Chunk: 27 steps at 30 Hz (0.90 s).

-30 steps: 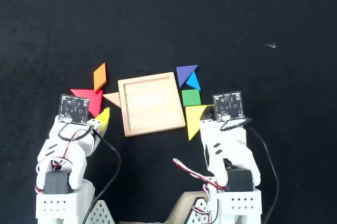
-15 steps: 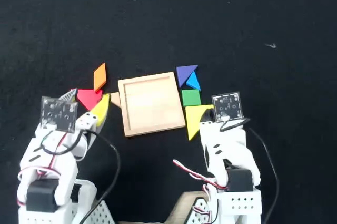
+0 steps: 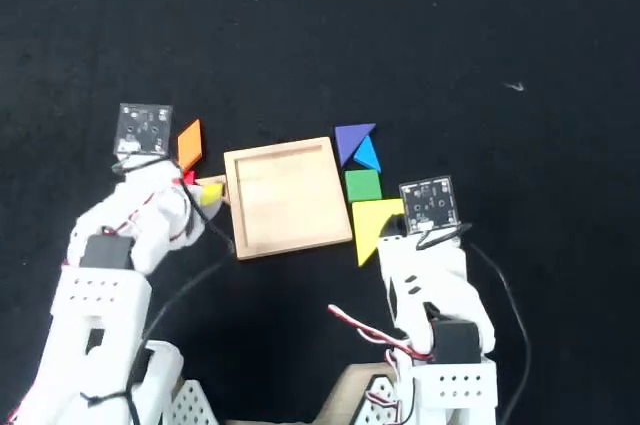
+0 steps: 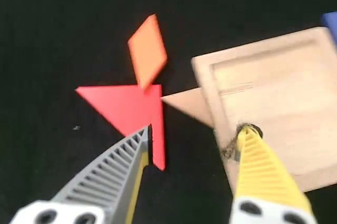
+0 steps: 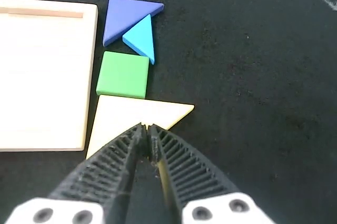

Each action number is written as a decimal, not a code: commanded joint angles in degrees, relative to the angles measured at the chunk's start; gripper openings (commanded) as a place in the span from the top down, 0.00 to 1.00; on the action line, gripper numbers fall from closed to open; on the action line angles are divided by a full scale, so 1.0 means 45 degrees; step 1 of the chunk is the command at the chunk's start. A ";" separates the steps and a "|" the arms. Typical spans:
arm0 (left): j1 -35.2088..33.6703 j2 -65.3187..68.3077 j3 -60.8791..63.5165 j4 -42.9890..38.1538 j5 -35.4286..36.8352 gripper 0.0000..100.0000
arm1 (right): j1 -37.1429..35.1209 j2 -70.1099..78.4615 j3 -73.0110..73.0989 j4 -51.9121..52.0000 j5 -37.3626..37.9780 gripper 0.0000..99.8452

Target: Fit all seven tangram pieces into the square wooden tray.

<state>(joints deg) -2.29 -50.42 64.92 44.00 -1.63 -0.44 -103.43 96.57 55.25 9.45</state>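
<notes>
The square wooden tray (image 3: pixel 285 197) lies mid-table with nothing in it. Left of it are an orange parallelogram (image 3: pixel 190 145), a red triangle (image 4: pixel 129 110) and a small wood-coloured triangle (image 4: pixel 189 105) touching the tray (image 4: pixel 274 97). My left gripper (image 4: pixel 196 132) is open above these, its grey finger over the red triangle, its yellow finger (image 3: pixel 210 195) over the tray's left rim. Right of the tray lie a purple triangle (image 5: pixel 124 16), a light blue triangle (image 5: pixel 142 37), a green square (image 5: pixel 122 75) and a large yellow triangle (image 5: pixel 137 116). My right gripper (image 5: pixel 146 127) is shut at the yellow triangle's near edge.
Black cloth covers the whole table (image 3: pixel 480 95). The far edge and the right side hold nothing. Both arm bases (image 3: pixel 440 375) stand at the near edge, with cables trailing between them.
My left arm has risen and swung away from the near edge, out over the red and wood-coloured triangles. The right arm has stayed put.
</notes>
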 commanded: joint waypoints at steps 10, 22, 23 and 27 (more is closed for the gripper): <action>-0.1280 0.4552 -0.2217 -0.1094 0.0176 0.74 | 0.1328 -0.0674 -0.0010 -0.2071 0.1504 0.95; -0.0967 0.5099 -0.2530 -0.0938 0.0195 0.74 | -0.1543 -0.0518 -0.3526 -0.1328 0.1739 0.91; -0.0987 0.4904 -0.2374 -0.0957 0.0195 0.74 | -0.1875 -0.0479 -0.3858 -0.1114 0.1680 0.91; -0.1065 0.4181 -0.1416 -0.1954 0.0195 0.74 | -0.2520 0.0811 -0.4777 -0.0918 0.1211 0.91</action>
<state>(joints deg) -7.21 -27.65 56.04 39.16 -1.45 -9.41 -103.25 80.48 50.77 16.31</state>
